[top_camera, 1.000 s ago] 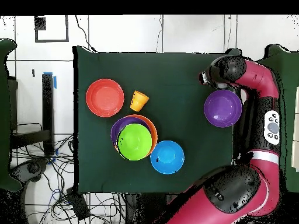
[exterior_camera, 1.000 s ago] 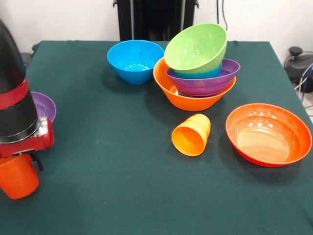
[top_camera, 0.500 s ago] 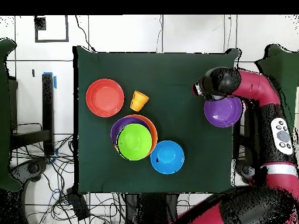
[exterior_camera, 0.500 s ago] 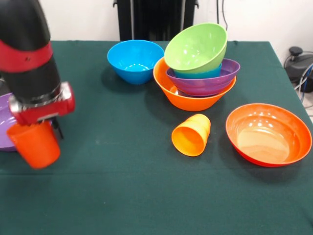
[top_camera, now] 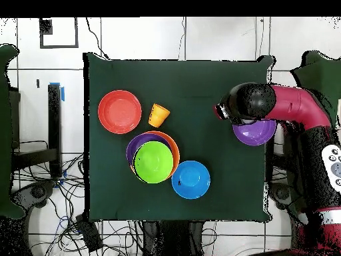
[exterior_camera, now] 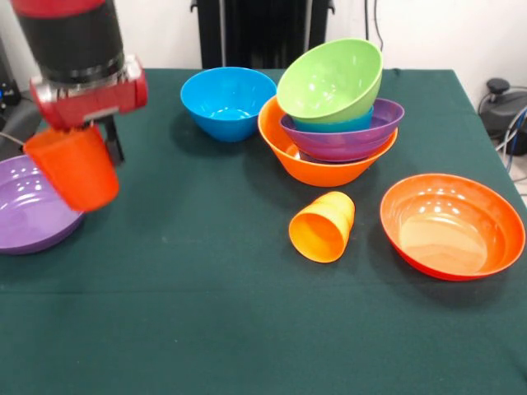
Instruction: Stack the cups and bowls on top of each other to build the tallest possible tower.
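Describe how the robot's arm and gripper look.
The arm is a thick black cylinder with a red band at its top edge. It ends in a red wrist block edged in silver, with a dark gripper below. From overhead, its rear links are crimson with rounded black joints.

Red-orange cup aloft, tilted

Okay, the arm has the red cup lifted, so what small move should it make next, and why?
Probably carry the red-orange cup sideways toward the tower, keeping it high. The end effector holds it tilted in the air by the loose purple bowl, and the lime green bowl on top sits tilted, so approaching from above seems safest.
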Controlling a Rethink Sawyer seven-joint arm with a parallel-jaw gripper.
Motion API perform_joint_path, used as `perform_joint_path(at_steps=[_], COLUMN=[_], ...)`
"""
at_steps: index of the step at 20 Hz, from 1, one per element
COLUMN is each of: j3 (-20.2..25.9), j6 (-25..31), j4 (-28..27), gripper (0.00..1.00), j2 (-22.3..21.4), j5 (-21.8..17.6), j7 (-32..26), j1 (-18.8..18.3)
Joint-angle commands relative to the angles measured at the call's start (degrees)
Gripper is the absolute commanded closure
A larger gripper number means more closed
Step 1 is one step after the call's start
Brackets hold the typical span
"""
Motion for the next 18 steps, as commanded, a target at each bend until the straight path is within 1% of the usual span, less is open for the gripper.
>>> perform_joint_path(at_steps=[1, 9, 11, 14, 18], j3=[-2.0, -2.7, -3.4, -4.3, -5.9], j6=[-1.8, -6.2, -7.5, -10.3, -14.8], j4=[13.9, 24.1, 26.2, 28.8, 31.5], gripper=[1.00, 1.00, 1.00, 1.00, 1.00], j2=[-11.9, -18.3, -19.3, -19.7, -19.0], j5=[2.5, 4.8, 4.6, 4.0, 3.1], j7=[2.9, 4.9, 5.6, 7.3, 9.9], j1=[0.1, -1.3, -1.1, -0.7, 0.0])
